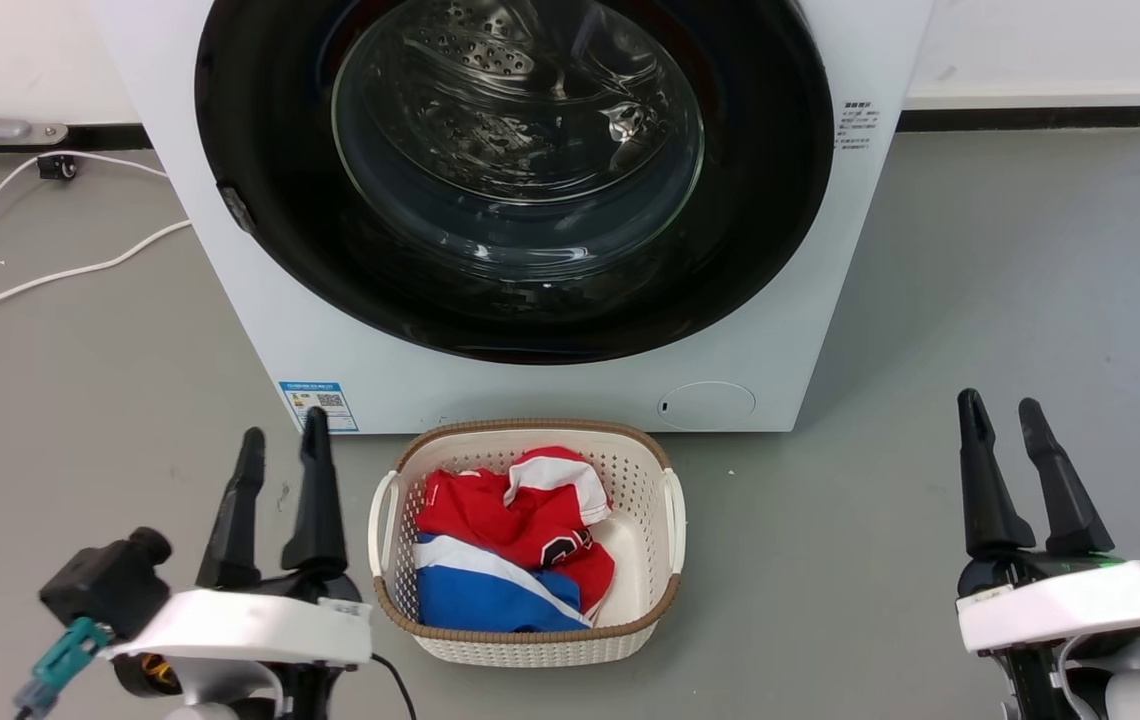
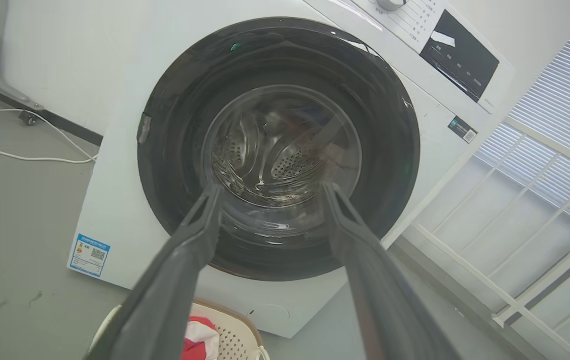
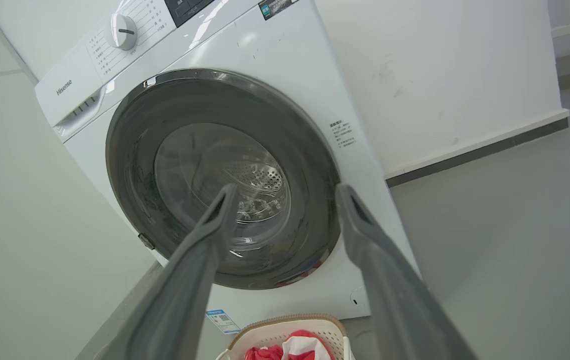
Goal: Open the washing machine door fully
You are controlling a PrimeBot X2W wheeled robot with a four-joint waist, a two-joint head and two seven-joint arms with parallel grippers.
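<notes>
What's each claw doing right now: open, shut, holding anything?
Left claw: open, holding nothing, short of the closed washing machine door.
Right claw: open, holding nothing, also clear of the door.

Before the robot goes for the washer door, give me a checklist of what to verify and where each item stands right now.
1. The washing machine door is shut against the washing machine, nothing begun: ok.
2. The left gripper is empty, fingers apart: ok.
3. The right gripper is empty, fingers apart: ok.
4. The grey tab on the door rim's left edge is in view as a likely pull point: ok; that it is the handle: cannot tell.
5. Hinge side: cannot tell.
6. The laundry basket stands on the floor just before the machine, below the door; whether the swing clears it: cannot tell.
</notes>
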